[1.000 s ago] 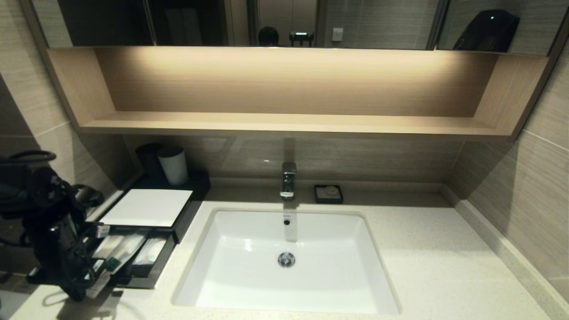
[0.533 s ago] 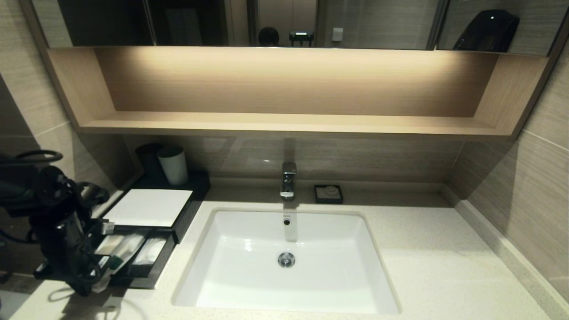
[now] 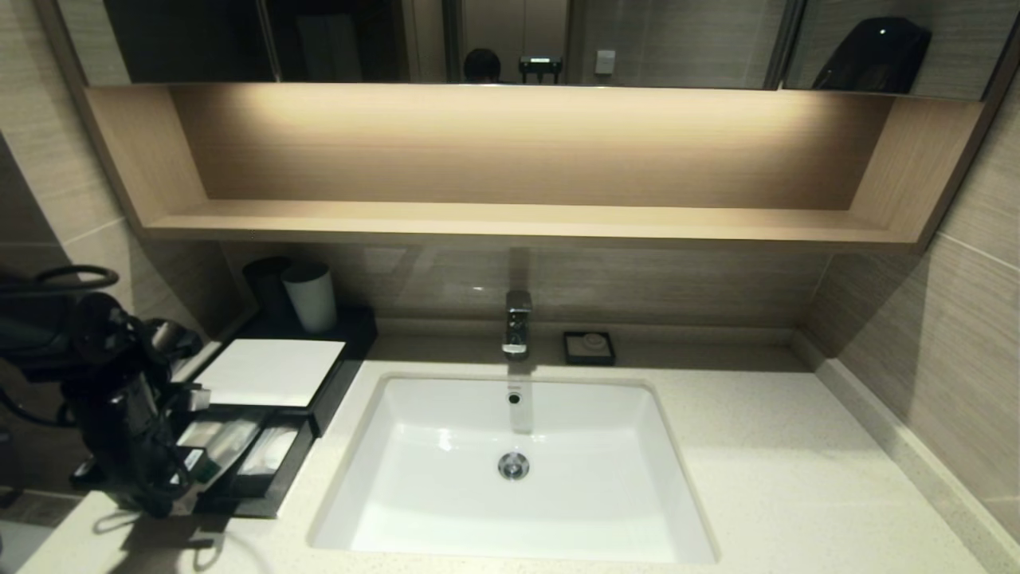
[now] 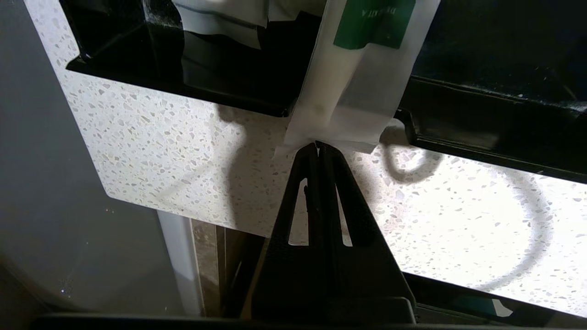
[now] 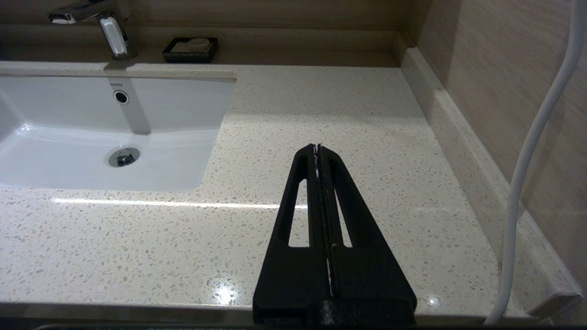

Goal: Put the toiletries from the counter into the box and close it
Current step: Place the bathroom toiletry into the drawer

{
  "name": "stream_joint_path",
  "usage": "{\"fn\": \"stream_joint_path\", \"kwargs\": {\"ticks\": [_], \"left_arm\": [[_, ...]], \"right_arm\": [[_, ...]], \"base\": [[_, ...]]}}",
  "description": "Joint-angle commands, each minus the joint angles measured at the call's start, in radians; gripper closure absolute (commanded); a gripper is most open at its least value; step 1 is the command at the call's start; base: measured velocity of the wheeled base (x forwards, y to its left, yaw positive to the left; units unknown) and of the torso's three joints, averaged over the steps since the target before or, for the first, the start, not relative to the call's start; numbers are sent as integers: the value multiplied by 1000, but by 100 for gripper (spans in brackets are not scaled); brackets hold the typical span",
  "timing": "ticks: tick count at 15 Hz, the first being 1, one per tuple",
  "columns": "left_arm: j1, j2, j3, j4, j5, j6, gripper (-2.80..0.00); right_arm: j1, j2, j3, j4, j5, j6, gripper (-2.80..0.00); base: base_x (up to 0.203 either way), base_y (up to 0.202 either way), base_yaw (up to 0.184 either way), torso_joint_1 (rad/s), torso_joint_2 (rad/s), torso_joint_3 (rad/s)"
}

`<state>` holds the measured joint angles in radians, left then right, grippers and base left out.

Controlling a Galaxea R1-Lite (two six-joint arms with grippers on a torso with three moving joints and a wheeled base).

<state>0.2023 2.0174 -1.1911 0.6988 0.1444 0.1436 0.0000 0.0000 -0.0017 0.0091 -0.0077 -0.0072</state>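
1. Nearest, at the front left corner of the counter (image 4: 183, 156): left gripper (image 4: 317, 145), fingers pressed together on the near end of a whitish packet (image 4: 348, 91) with a green square label.
2. Just beyond the fingertips: that packet lying across the front rim of the drawer (image 4: 481, 133), far end over the drawer's inside, near end sticking out over the speckled stone.
3. Inside the open drawer (image 3: 263, 498) of the box (image 3: 339, 395): more packets in clear wrap (image 3: 267, 450), lying in its divided compartments; flat white top panel (image 3: 271, 371) just behind.
4. To the right, over bare counter right of the sink (image 5: 91, 133): right gripper (image 5: 317, 146), fingers closed together on nothing, parked.
5. Behind the box, against the wall: light grey cup (image 3: 311, 296) beside a dark cup (image 3: 267, 287).
6. Behind the sink: chrome tap (image 3: 517, 321), with a small black soap dish (image 3: 588, 347) near it on the right.
7. Farthest, above: light wooden wall shelf (image 3: 518, 219) under the mirror (image 3: 518, 40).
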Motion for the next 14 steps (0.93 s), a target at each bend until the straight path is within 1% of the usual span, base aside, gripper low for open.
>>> {"fn": "stream_joint_path", "kwargs": {"ticks": [1, 5, 9, 14], "left_arm": [[0, 5, -1, -6, 3, 1, 0], [-6, 8, -6, -18, 3, 1, 0], [-14, 9, -37, -24, 1, -5, 0], [-20, 23, -39, -35, 1, -4, 0]], "right_arm": [[0, -2, 0, 0, 0, 0, 0], [0, -2, 0, 0, 0, 0, 0], [0, -2, 0, 0, 0, 0, 0], [0, -2, 0, 0, 0, 0, 0]], "base": [[0, 0, 0, 0, 0, 0], [0, 0, 0, 0, 0, 0], [0, 0, 0, 0, 0, 0], [0, 0, 0, 0, 0, 0]]}}
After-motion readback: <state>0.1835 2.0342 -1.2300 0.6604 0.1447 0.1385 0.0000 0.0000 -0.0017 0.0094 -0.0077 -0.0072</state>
